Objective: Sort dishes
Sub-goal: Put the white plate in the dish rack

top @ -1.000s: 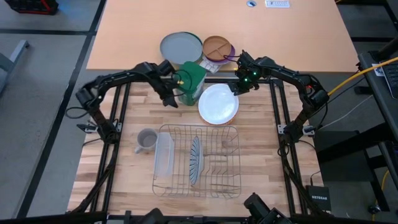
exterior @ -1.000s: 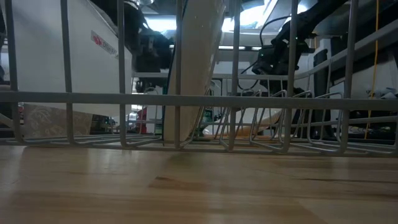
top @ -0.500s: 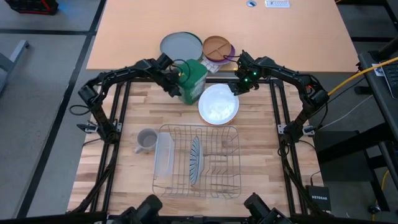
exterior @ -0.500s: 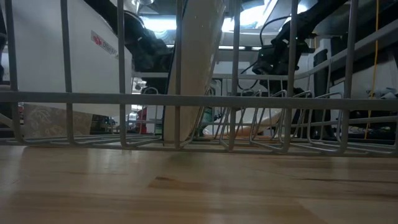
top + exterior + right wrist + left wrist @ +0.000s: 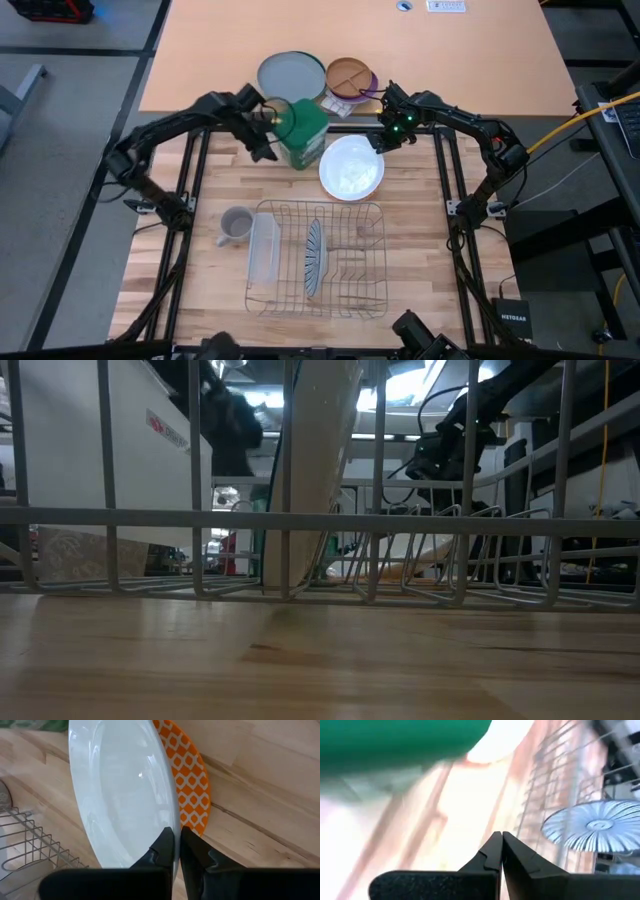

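Note:
The plain white plate (image 5: 351,167) is held tilted above the wooden table with the orange-red patterned plate (image 5: 192,780) under it. My right gripper (image 5: 384,137) is shut on the white plate's far rim. The blue-and-white striped plate (image 5: 314,258) stands on edge in the wire dish rack (image 5: 370,225); it also shows in the left wrist view (image 5: 592,827). My left gripper (image 5: 262,138) is shut and empty, close beside a green container (image 5: 302,132), on its left. I cannot tell whether it touches the container. My right gripper pinches the white plate's rim (image 5: 170,822) between its two fingers at the plate's far right edge. The fingers slant down from the far side. The plate is held above the orange-red plate, which shows beyond its rim.
A plain grey plate (image 5: 291,74) and a brown divided wooden plate (image 5: 351,77) lie on the far tabletop. A grey mug (image 5: 236,226) stands left of the rack, and a clear tub (image 5: 264,250) sits at the rack's left end. The rack wires fill the low view (image 5: 320,520).
My left gripper has moved toward the table's far left, ending on the green container's left side. The container now reaches a little farther left than before. My right gripper and the white plate have kept still.

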{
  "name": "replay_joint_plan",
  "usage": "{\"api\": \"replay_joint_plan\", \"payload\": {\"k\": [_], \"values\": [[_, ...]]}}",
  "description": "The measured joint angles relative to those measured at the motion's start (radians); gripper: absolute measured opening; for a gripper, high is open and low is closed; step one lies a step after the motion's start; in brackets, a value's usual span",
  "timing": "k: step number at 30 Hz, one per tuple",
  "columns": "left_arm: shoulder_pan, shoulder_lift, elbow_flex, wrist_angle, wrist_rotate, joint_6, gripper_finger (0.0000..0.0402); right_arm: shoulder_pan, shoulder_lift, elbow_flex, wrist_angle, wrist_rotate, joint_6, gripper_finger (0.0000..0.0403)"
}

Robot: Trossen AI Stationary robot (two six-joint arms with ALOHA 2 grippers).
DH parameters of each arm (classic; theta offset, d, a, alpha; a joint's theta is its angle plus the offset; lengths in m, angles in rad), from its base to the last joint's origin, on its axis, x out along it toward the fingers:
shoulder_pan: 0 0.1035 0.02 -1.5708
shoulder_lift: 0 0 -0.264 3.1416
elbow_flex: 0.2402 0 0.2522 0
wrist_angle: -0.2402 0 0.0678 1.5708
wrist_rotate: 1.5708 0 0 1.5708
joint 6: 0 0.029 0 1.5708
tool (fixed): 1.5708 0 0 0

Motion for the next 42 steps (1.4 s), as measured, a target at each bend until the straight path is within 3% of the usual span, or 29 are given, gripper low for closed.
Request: {"api": "replay_joint_plan", "payload": {"k": [3,8,13,17,23,27,38,42], "values": [[-0.001,-0.083,0.000,0.111,-0.001,-0.039,0.0001,0.000,0.000,0.000,0.000,0.000,0.000,0.0018],[-0.005,-0.150,0.003,0.514,-0.053,-0.131,0.0001,0.000,0.000,0.000,0.000,0.000,0.000,0.0018],[-0.019,-0.083,0.003,0.855,-0.084,-0.183,0.0001,0.000,0.000,0.000,-0.001,0.000,0.000,0.0018],[-0.031,0.018,0.003,0.982,-0.088,-0.208,0.0000,0.000,0.000,0.000,-0.001,0.000,0.000,0.0017],[-0.046,0.156,0.027,0.913,-0.089,-0.227,0.0000,0.000,0.000,0.000,-0.001,0.000,0.000,0.0017],[-0.046,0.173,0.033,0.786,-0.127,-0.171,0.0000,0.000,0.000,0.000,-0.001,0.000,0.000,0.0017],[-0.044,0.068,0.037,0.461,-0.348,-0.020,0.0000,0.000,0.001,0.000,0.000,0.000,0.000,0.0018],[-0.044,0.005,0.036,0.332,-0.495,0.017,0.0000,0.000,0.001,0.000,-0.001,0.000,0.000,0.0019]]}}
